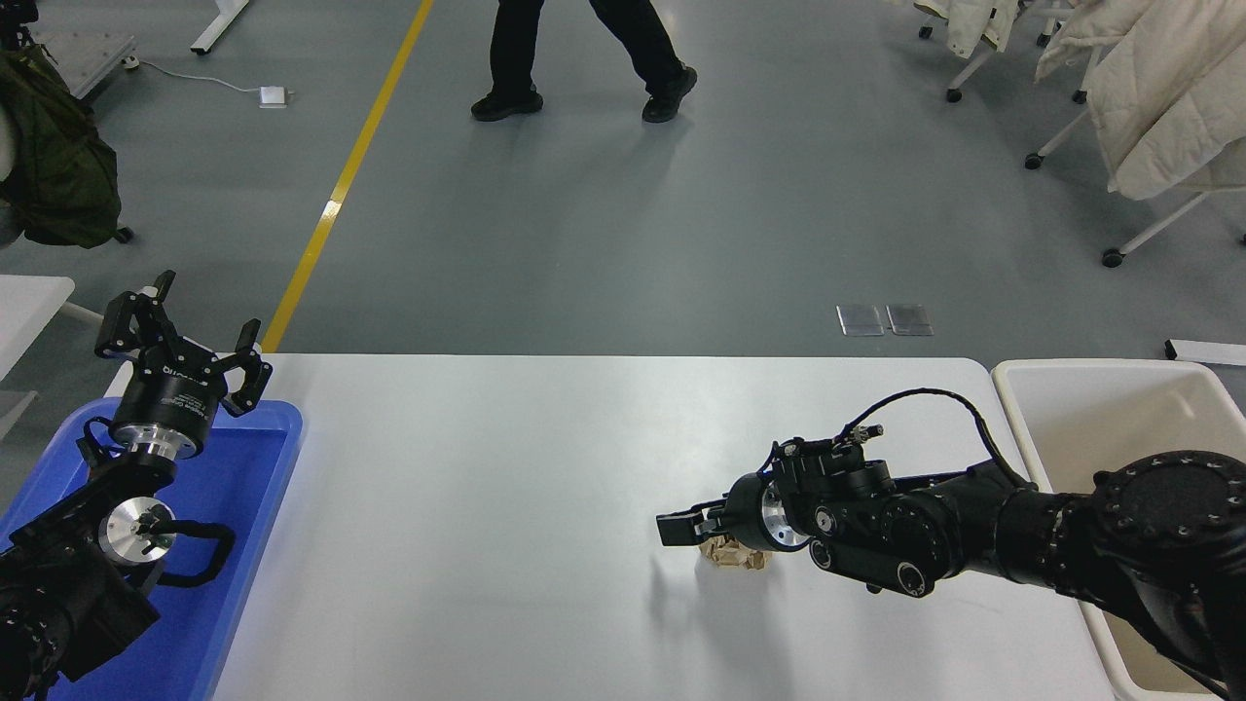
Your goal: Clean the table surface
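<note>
The white table surface spans the middle of the view. A small crumpled tan paper wad sits right of centre, just under my right gripper. That gripper points left and hovers low, with the wad below its base, close to the wrist. It does not hold the wad. My left gripper is parked open at the far left, over the blue tray's far end.
A blue plastic tray lies along the table's left edge under my left arm. A cream-white bin stands off the right edge. A person's legs cross the floor beyond the table. Coat racks stand at the upper right.
</note>
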Robot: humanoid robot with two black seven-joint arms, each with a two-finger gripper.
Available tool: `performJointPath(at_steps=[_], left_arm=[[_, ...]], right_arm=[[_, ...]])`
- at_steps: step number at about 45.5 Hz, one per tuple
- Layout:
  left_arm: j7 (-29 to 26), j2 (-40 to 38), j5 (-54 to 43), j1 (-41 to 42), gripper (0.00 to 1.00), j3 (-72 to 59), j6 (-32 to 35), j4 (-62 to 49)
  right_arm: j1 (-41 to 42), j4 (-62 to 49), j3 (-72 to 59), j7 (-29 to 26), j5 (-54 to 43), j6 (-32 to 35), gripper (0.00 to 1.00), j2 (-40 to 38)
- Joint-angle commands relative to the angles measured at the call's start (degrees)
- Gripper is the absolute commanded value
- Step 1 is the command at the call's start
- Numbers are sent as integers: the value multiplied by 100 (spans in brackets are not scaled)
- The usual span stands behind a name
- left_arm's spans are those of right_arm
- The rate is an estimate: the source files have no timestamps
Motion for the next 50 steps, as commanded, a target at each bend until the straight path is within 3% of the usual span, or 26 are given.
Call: performJointPath(at_steps=[1, 23, 50], left_arm=[[0, 0, 0, 0, 100, 0, -4, -4], [0, 0, 0, 0, 100, 0, 5, 4], [0, 0, 0, 0, 100, 0, -4, 4]], right_arm=[[84, 6, -106, 394, -7, -8, 100, -217], [-12, 585, -71, 869, -719, -8, 100, -999], [-285, 569, -18, 808, -719, -140, 100, -727]])
